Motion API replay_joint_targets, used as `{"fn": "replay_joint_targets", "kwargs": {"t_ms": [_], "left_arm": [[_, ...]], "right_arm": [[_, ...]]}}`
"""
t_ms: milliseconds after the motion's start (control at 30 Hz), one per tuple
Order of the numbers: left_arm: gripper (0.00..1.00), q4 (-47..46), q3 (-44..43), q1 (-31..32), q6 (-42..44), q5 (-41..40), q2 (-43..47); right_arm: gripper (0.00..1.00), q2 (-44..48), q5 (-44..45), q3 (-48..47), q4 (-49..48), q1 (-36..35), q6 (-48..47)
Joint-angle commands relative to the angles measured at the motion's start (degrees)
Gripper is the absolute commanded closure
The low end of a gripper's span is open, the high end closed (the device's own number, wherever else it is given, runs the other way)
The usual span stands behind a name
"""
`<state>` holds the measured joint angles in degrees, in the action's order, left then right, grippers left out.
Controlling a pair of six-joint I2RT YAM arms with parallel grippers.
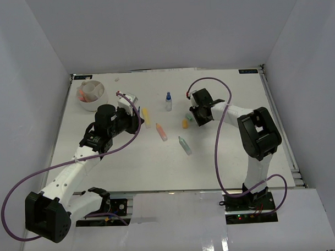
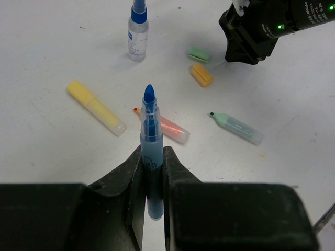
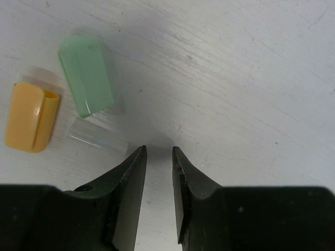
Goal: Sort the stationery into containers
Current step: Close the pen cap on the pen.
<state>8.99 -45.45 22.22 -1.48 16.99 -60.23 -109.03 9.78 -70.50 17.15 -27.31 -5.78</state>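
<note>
My left gripper is shut on a blue marker, uncapped, tip pointing away, held above the table. In the top view this gripper is just left of the yellow marker. The pink marker, teal marker and blue-capped bottle lie mid-table. My right gripper is slightly open and empty, low over the table beside a green cap, an orange cap and a clear cap. The white tub stands at the far left.
In the left wrist view the yellow marker, pink marker, teal marker, bottle and both caps lie ahead, with the right arm's head beyond. The tub holds some orange items.
</note>
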Motion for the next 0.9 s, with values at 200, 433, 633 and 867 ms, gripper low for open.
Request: {"fn": "replay_joint_targets", "kwargs": {"t_ms": [200,433,633,867], "left_arm": [[1.00,0.1,-0.2,-0.3,0.2,0.1,0.5],[1.00,0.1,-0.3,-0.3,0.2,-0.1,0.5],[1.00,0.1,-0.3,-0.3,0.2,-0.5,0.5],[1.00,0.2,-0.3,-0.3,0.2,-0.4,0.5]], "right_arm": [[0.66,4.4,0.1,4.7,0.3,0.0,4.4],[0.65,4.9,-1.9,5.9,1.0,-1.9,7.5],[0.65,2.6,-1.7,3.4,0.3,-2.8,9.6],[0.66,-0.6,3.7,0.6,-1.1,-2.7,10.7]]}}
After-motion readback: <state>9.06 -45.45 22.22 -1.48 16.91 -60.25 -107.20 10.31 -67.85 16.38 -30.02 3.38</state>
